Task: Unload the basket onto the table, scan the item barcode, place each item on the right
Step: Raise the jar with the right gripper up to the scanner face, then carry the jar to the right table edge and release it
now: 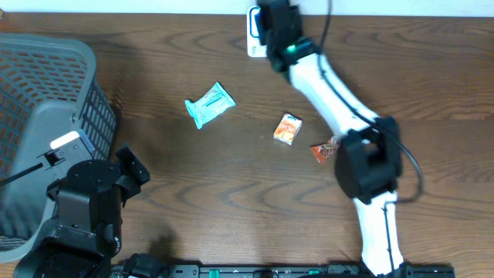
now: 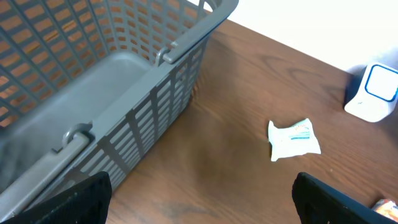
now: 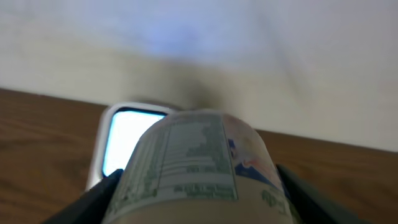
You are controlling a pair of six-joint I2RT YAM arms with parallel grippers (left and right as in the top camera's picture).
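A dark wooden table [image 1: 231,201] is set against a white wall. The cylindrical container [image 3: 199,162] is clamped between the part-closed fingers of the right gripper [image 1: 270,27] and is held just before the white scanner [image 3: 121,140] at the table's far edge. A panel of fine print is seen on its label, too blurred to be read. The left gripper [image 2: 202,202] is spread wide, empty, beside the grey basket [image 2: 124,81].

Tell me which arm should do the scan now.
Right. The right gripper holds the item just in front of the scanner; the left gripper is open and empty by the basket, far from it.
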